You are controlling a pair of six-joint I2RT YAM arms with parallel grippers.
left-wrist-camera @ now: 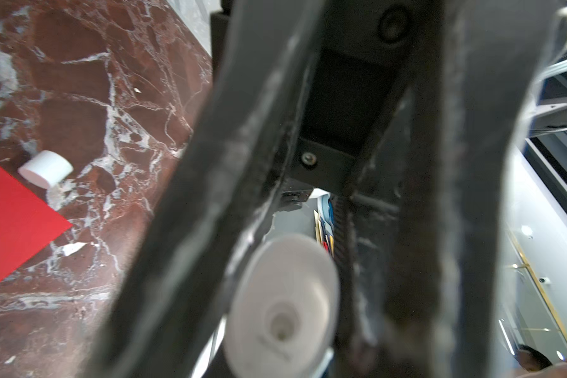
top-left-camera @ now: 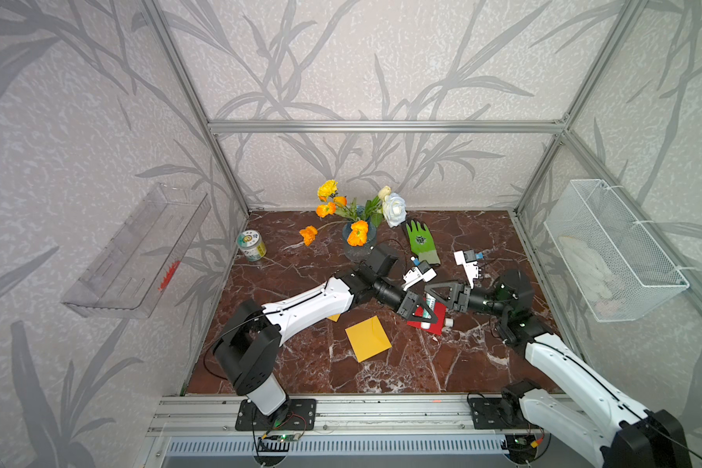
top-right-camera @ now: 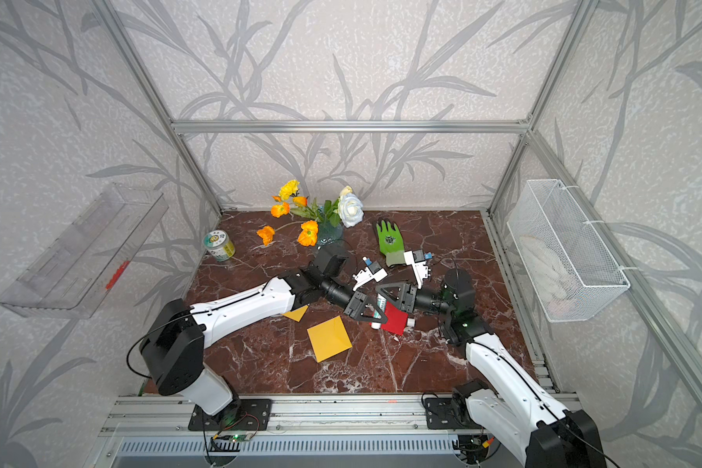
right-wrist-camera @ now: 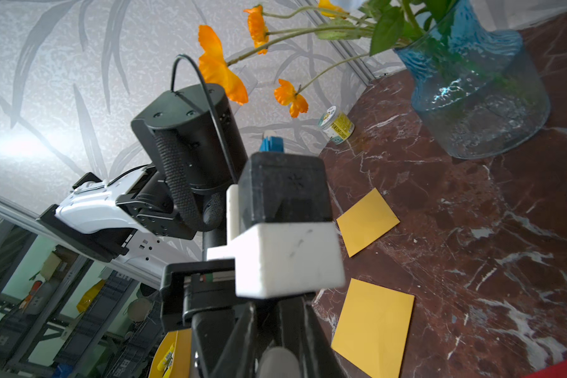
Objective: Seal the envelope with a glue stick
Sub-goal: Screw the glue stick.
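Left jaws are closed partway on the glue stick (top-left-camera: 430, 303) and grip it around its lower half. The stick hangs tilted over the red envelope (top-left-camera: 437, 326). We cannot tell whether its lower end touches the paper.

In the left wrist view, the stick's (left-wrist-camera: 282, 307) round white base shows end-on between the 2 fingers (left-wrist-camera: 210, 196), close against 1 of them.

Right jaws are partly open and sit right at the stick's upper end. In both top views we cannot tell whether they pinch it or only meet it. In the right wrist view there is a pale round blur between the fingers at the frame edge, too soft to name.

The stick is a short white cylinder with a green-teal band toward the upper end and a plain white lower end. The base has a small dimple at its centre.

The cap (top-left-camera: 449, 322) is off. It is a stubby white cylinder lying on its side on the desk (top-left-camera: 321, 364), just beside the envelope's (left-wrist-camera: 10, 222) edge.
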